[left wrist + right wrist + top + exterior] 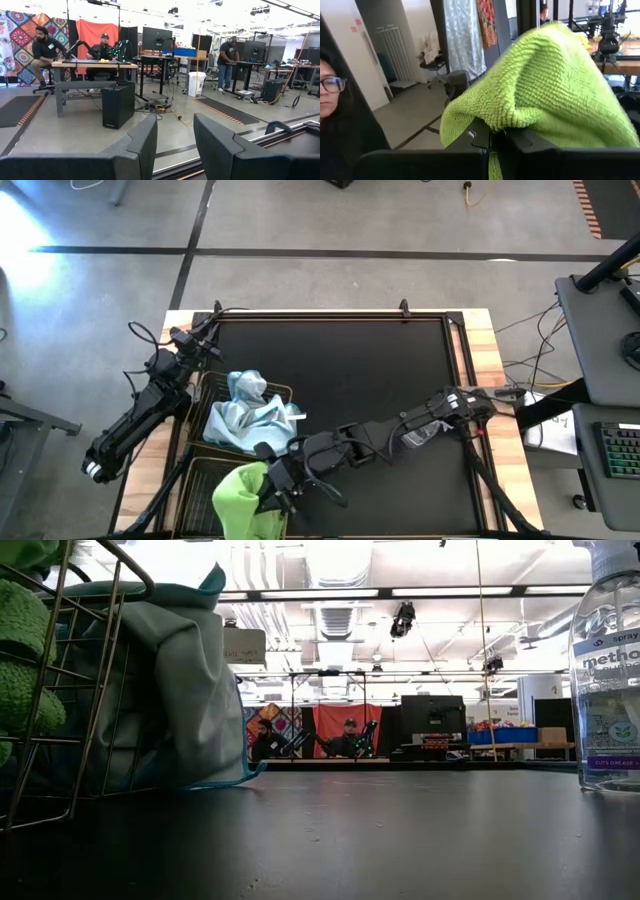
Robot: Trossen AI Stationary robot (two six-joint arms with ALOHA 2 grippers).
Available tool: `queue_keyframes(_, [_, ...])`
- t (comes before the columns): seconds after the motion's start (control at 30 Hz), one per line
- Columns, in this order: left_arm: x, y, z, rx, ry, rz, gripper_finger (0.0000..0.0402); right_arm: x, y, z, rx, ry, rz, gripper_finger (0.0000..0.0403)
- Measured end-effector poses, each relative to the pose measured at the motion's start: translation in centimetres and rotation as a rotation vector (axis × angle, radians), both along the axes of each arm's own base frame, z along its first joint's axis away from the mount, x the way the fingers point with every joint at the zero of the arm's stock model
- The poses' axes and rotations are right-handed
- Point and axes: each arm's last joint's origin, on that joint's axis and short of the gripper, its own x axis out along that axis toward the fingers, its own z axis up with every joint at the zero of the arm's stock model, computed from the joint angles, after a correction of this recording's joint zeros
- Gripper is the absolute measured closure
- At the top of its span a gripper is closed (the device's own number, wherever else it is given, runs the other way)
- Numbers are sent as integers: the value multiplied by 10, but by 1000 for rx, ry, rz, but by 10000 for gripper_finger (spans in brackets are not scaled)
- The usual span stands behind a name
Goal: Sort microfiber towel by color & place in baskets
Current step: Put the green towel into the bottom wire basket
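Two wire-mesh baskets sit at the table's left side. The far basket (282, 392) holds crumpled pale blue-white towels (250, 412), which also show in the low view as blue-white towels (175, 680). A lime green towel (240, 495) lies over the near basket (196, 480), and it fills the right wrist view as a green towel (555, 85). My right gripper (272, 483) reaches across from the table's right side and is shut on this green towel. My left gripper (175, 145) is open, parked near the table's far left corner and touching nothing. My right gripper (492, 141) pinches a bunched fold of the green towel (520, 117) between its two fingers, coming roughly level from the table's right. The cloth bulges slack around the fingertips. Its bulk lies over the near basket; whether it rests on the basket's bottom I cannot tell.
A clear spray bottle (610, 670) stands on the dark table top, on the right in the low view. The basket's wire wall (90, 690) stands close to the low camera. A person (332, 95) is beyond the table's left side. The table's middle and far part show bare black surface.
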Motion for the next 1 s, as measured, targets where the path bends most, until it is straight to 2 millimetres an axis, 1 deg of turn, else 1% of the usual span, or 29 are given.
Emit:
queue_keyframes(0.23, [0,0,0,0,0,0,288,-1,-1,2,-8,-20,17,392])
queue_keyframes(0.37, [0,0,0,0,0,0,288,0,0,-6,-32,36,22,392])
queue_keyframes(0.5, [0,0,0,0,0,0,288,1,1,-21,-72,139,24,392])
queue_keyframes(0.63, [0,0,0,0,0,0,288,3,4,-37,-91,179,27,392])
queue_keyframes(1.0, [0,0,0,0,0,0,288,11,8,-83,-71,98,28,392])
